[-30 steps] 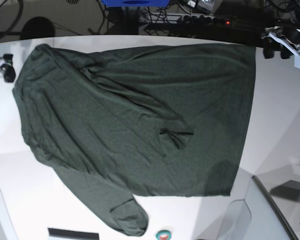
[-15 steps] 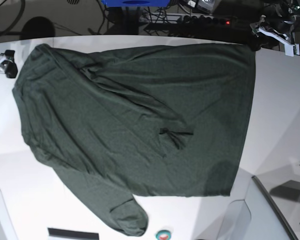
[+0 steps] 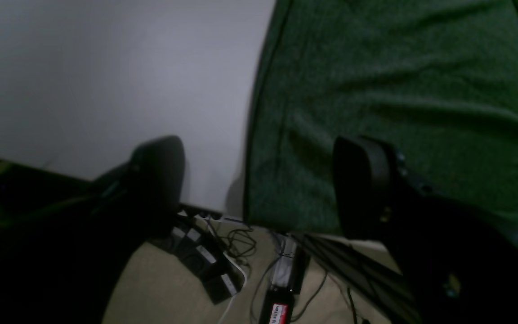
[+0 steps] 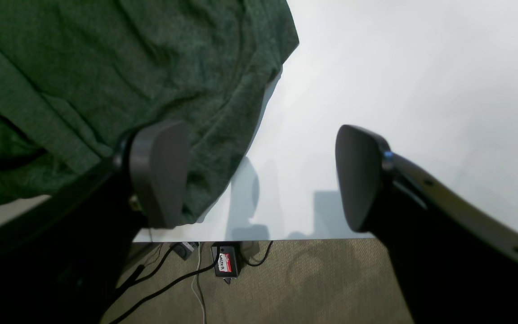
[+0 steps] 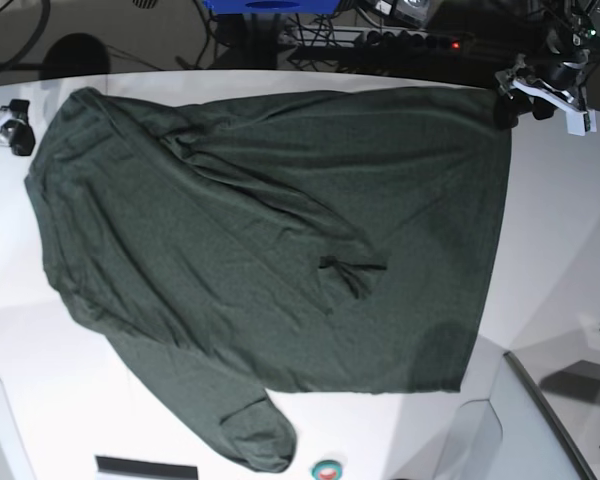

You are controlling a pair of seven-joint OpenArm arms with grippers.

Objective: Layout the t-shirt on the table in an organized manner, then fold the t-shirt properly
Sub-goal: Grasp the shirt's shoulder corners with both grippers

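**Green t-shirt spread on the white tabletop, both tools open at its far corners**

The dark green t-shirt [image 5: 270, 260] lies spread over most of the white tabletop [image 5: 560, 240]. It is mostly flat, with long creases and a small bunched knot near its middle. One sleeve points to the near edge of the tabletop.

The left tool [image 3: 259, 189] is at the far corner of the shirt, at the far edge of the tabletop. Its jaws stand wide apart and hold nothing. One finger [image 3: 362, 184] is over the cloth and the other is over the bare tabletop, with the hem of the shirt between them.

The right tool [image 4: 259, 175] is at the other far corner. It is also wide open and empty. One finger [image 4: 158, 173] is over the rumpled edge of the shirt, the other over the bare tabletop. Below the edge, cables [image 4: 169, 274] lie on the floor.
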